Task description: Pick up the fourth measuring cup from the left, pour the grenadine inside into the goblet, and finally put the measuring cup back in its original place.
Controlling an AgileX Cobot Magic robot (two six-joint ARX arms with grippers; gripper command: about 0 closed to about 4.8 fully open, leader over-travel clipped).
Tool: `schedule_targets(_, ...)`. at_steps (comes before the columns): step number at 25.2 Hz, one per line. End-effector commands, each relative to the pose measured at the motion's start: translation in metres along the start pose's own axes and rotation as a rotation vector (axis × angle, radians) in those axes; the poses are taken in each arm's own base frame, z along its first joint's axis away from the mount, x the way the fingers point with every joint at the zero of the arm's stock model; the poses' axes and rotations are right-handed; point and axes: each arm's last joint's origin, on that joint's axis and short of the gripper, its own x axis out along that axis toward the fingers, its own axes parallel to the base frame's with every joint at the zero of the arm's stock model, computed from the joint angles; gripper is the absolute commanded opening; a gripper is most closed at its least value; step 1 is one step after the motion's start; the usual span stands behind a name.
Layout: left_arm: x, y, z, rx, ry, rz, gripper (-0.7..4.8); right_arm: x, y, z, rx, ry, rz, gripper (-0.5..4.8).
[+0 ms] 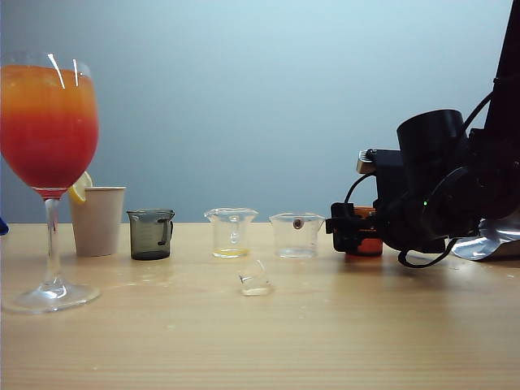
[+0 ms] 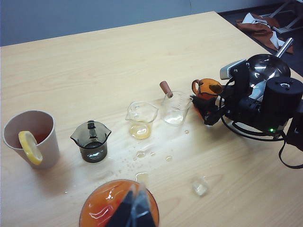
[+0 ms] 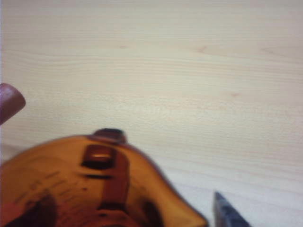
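Now right hand flanks amber cup, left unseen.

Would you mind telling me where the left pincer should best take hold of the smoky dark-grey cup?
Probably by its side handle: the dark-grey cup stands upright on the table, handle facing away from the goblet. Come in level from that side, away from the paper cup.

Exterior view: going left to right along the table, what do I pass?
goblet → white paper cup → dark-grey cup → clear cup with yellow residue → second clear cup → amber measuring cup at the right gripper.
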Motion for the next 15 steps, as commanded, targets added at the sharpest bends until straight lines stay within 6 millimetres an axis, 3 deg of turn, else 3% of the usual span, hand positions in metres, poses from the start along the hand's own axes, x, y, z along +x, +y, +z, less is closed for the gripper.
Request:
schedule_targets(1,-0.001,0.000,0.001,0.007,-0.011,-0.004,-0.05,-0.002,0.000,0.005,0.004,0.005,0.001,4.79)
schedule_targets(15,-0.001,0.000,0.001,0.003,-0.007,-0.005,-0.05,-0.012,0.002,0.016,-0.010,0.091,0.047,4.79)
